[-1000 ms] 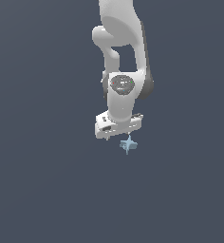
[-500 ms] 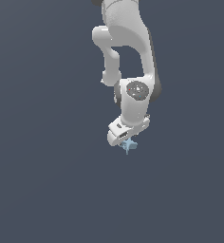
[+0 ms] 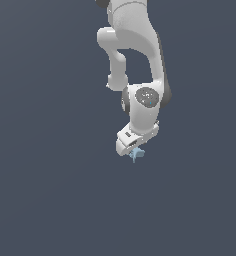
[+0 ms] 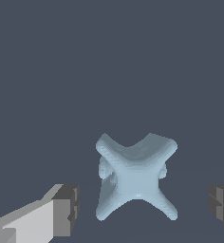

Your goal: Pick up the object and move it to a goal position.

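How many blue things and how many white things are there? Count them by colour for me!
Pale blue: 1, the star-shaped piece.
White: 1, the robot arm with its end effector, open on either side of the star.
Total: 2

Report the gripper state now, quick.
Gripper: open, jaws spread on either side of the pale-blue star, not touching it, holding nothing.

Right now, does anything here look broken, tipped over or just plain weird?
Nothing stands out. The pale-blue star piece looks whole, sitting between the open fingers with gaps on both sides, just under the gripper.
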Robot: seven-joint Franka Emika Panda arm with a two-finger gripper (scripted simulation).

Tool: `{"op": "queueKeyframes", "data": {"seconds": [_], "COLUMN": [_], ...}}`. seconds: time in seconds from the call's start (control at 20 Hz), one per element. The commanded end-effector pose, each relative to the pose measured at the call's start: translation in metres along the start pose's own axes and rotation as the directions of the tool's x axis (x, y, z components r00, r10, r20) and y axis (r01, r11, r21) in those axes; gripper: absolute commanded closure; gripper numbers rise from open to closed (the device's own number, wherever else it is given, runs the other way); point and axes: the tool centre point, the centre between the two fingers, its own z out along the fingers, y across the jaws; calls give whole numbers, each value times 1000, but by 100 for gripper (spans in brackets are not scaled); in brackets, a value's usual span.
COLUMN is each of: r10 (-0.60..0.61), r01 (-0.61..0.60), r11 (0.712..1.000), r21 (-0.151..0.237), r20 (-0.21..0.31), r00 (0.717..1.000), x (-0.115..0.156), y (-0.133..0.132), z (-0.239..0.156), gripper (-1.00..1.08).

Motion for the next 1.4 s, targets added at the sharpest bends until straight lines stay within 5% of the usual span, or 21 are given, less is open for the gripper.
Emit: {"op": "queueKeyframes", "data": {"seconds": [0.0,0.6,0.65,1.35], "r10": [-1,-6,-6,-5], "r01": [1,6,6,5], "r11": [1000,1000,1000,1000], "r21": [0,0,0,-1], "r20": [1,0,0,0], "r00": [1000,1000,1000,1000], "x": [0,0,0,-2], "y": [0,-1,-1,3], "z": [7,48,48,42], "gripper": [-92,-92,108,108]}}
